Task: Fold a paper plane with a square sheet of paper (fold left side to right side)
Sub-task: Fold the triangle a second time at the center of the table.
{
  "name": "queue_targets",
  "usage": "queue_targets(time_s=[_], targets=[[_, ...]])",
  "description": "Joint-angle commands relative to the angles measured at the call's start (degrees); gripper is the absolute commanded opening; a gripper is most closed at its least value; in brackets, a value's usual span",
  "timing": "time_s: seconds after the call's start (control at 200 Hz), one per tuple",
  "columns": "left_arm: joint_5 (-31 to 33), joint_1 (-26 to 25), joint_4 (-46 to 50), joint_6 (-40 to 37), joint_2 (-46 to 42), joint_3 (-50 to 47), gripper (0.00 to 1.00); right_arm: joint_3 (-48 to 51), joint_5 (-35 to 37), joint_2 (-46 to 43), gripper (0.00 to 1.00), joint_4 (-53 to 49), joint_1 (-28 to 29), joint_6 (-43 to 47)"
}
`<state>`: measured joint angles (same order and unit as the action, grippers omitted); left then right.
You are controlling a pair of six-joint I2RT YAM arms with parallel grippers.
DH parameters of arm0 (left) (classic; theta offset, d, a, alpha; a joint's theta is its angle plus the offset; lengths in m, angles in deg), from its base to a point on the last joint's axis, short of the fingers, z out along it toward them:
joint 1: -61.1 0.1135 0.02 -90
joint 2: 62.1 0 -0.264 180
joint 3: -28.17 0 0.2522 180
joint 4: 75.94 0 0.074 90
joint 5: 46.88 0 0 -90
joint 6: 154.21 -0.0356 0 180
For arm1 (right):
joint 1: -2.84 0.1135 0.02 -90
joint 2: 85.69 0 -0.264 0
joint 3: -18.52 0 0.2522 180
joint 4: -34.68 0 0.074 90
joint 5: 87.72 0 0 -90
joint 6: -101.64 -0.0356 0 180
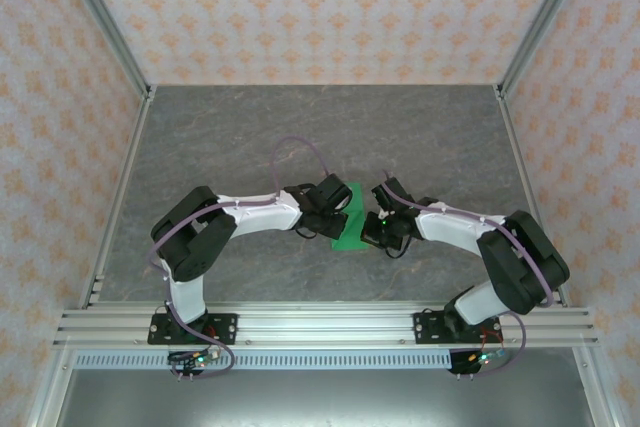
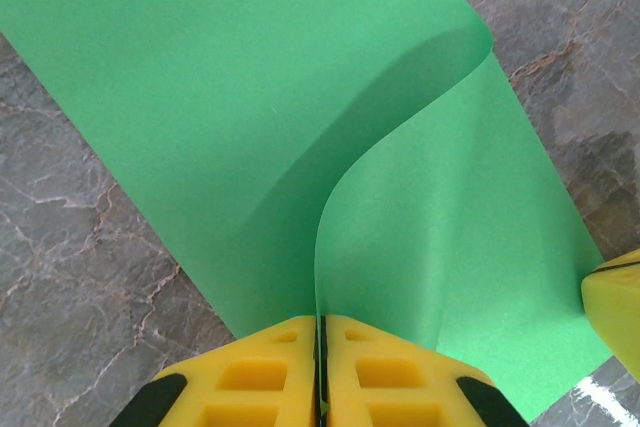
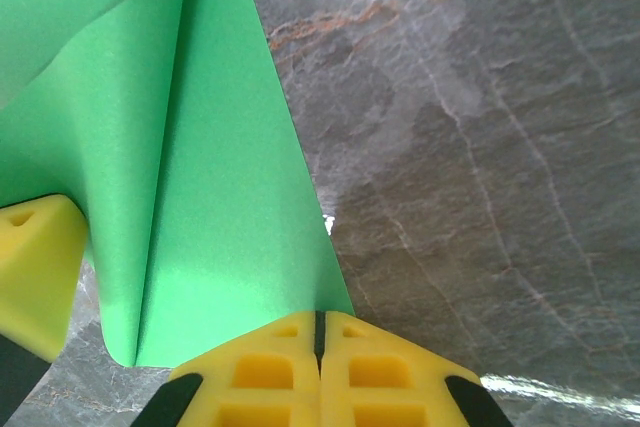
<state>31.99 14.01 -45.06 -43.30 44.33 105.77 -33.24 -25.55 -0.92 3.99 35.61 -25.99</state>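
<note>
Paper status: bright green square sheet of paper [image 1: 349, 228] sits mid-frame on grey marbled table [image 1: 250, 137], its visible strip running top-to-bottom, slightly tilted. Left gripper [image 2: 320, 322] is clamped tight on one edge, with that flap lifted and curling over. Right gripper [image 3: 320, 319] is fully closed, tips at the sheet's edge; pinching or pressing, can't tell.

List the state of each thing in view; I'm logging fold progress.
square sheet of paper: partly flat on the table, one side lifted and curling over.
left tool: shut on the sheet's lifted edge.
right tool: shut, tips at the sheet's edge.
</note>
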Motion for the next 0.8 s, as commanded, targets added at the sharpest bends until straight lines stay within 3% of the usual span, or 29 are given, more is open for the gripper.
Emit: queue_targets(time_s=[0.0,0.31,0.52,0.641,0.796], targets=[[1.8,0.6,1.1,-1.1,1.3,1.3,0.10,0.1,2.6,1.2,0.00,-4.8,0.5,0.8],[0.4,0.6,1.2,-1.0,2.6,0.9,0.10,0.5,1.2,-0.1,0.00,-2.9,0.5,0.5],[0.1,0.6,1.7,-1.1,2.6,0.6,0.10,-0.3,0.9,-5.8,0.00,-0.8,0.0,0.4],[0.0,0.6,1.7,-1.1,2.6,0.5,0.10,1.2,-1.4,-8.5,0.00,5.8,-1.5,-2.2],[0.0,0.6,1.6,-1.1,2.6,0.4,0.10,1.6,-5.3,-5.6,0.00,14.9,-2.3,-6.0]])
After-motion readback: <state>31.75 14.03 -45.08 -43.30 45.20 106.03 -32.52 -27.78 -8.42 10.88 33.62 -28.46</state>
